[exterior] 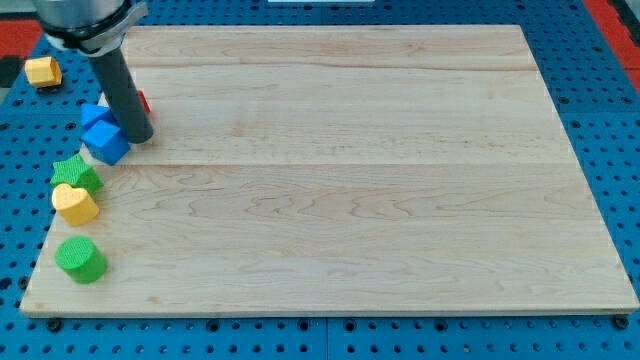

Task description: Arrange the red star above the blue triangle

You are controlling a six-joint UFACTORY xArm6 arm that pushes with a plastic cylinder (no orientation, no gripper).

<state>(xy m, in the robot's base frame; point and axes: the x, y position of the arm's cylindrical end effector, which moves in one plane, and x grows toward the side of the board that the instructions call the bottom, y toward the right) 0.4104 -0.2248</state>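
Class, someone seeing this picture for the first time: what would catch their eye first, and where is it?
The straight dark rod comes down from the view's top left, my tip resting beside two blue blocks, with a red block mostly hidden behind it. Below them, a green star-shaped block, a yellow block and a green cylinder line the pale wooden board's left edge.

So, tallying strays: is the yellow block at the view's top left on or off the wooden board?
Off: the yellow block sits on the blue pegboard, left of the wooden board.

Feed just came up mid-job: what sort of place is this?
Likely a robotics lab bench: a wooden board on blue perforated matting, small coloured blocks such as the green cylinder, my tip beside a blue block.
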